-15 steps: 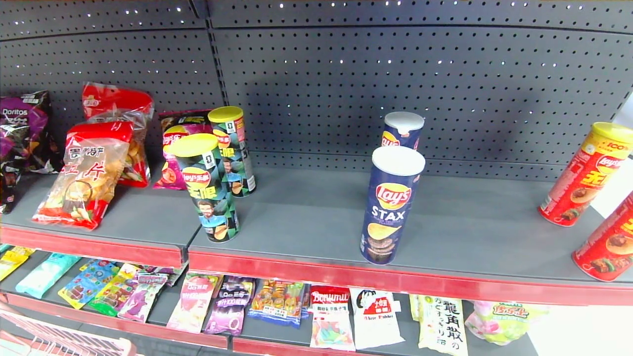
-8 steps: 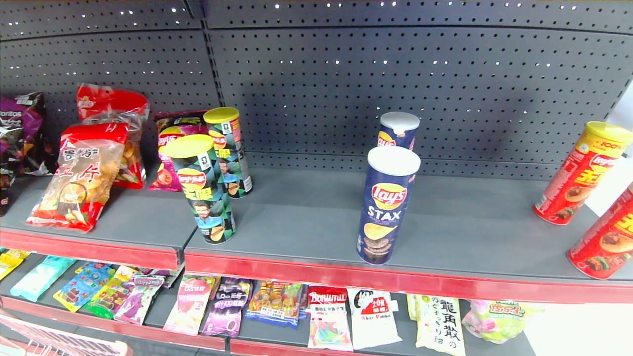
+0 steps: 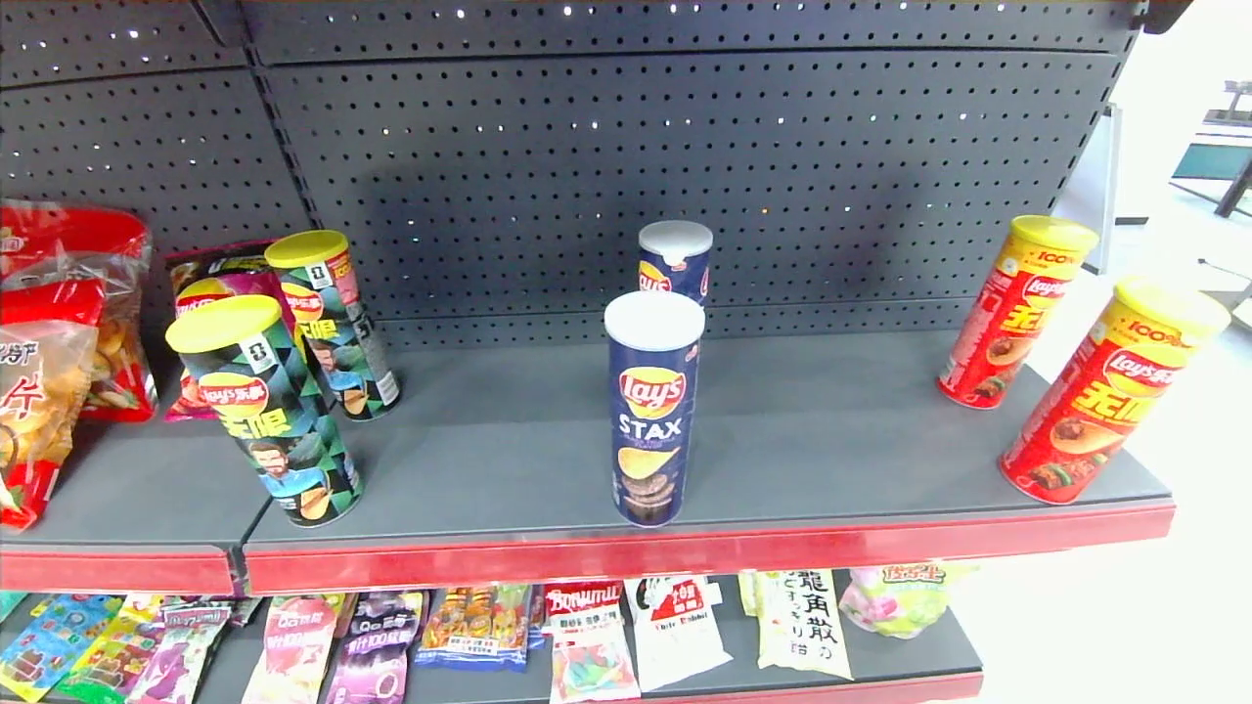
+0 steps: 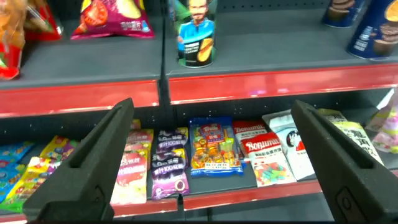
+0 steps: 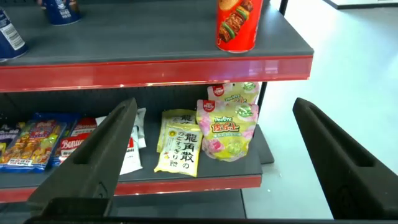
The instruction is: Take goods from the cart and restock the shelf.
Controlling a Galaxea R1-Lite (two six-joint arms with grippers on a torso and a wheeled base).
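Observation:
The grey shelf with a red front edge holds upright chip cans. Two blue cans stand mid-shelf, one at the front and one behind it. Two green-patterned cans with yellow lids stand to their left. Two red cans stand at the right end. My left gripper is open and holds nothing, facing the lower shelf's packets. My right gripper is also open and holds nothing, low before the shelf's right end.
Snack bags lean at the shelf's left end. Between the can groups the shelf surface is bare. The lower shelf carries a row of flat candy packets. Right of the shelf end lies open floor.
The head camera has turned right, so the whole picture slid left and the shelf's right end came into view. The cans on the shelf stand as before.

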